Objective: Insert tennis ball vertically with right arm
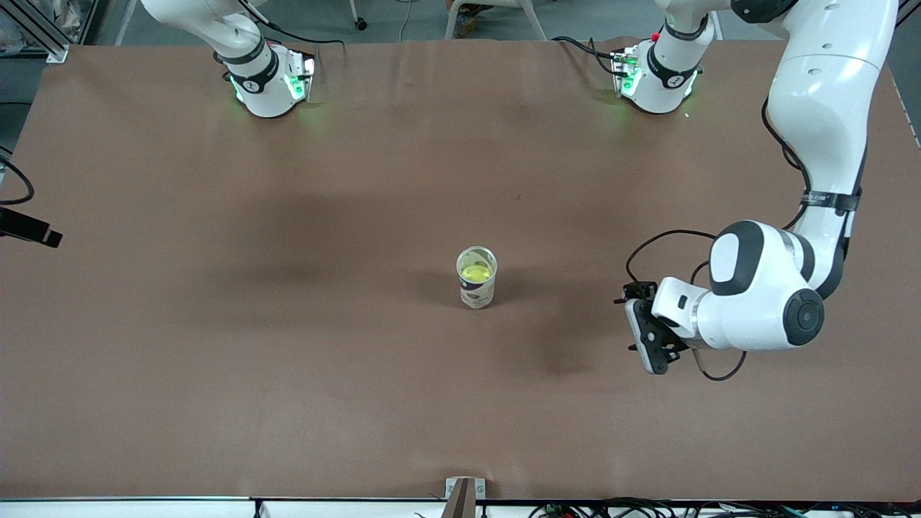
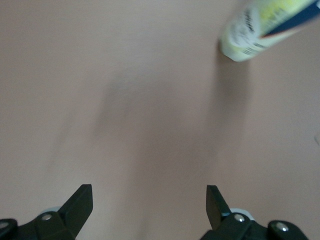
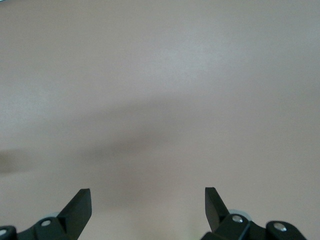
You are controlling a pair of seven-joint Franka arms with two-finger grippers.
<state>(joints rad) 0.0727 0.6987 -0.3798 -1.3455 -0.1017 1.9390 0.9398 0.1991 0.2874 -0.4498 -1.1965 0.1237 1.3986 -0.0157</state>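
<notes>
A clear labelled cup (image 1: 478,293) stands upright mid-table with the yellow tennis ball (image 1: 475,273) inside it. The left gripper (image 1: 651,338) hangs low over the table, beside the cup toward the left arm's end, apart from it. In the left wrist view this gripper (image 2: 149,192) is open and empty, with the cup (image 2: 260,30) ahead of it. The right arm's base (image 1: 266,79) shows, and its fingers show at the left edge of the front view. In the right wrist view the right gripper (image 3: 147,195) is open and empty over bare brown table.
The brown table top (image 1: 288,360) runs wide around the cup. A small metal bracket (image 1: 464,496) sits at the table edge nearest the front camera. The right gripper (image 1: 29,229) juts in at the right arm's end.
</notes>
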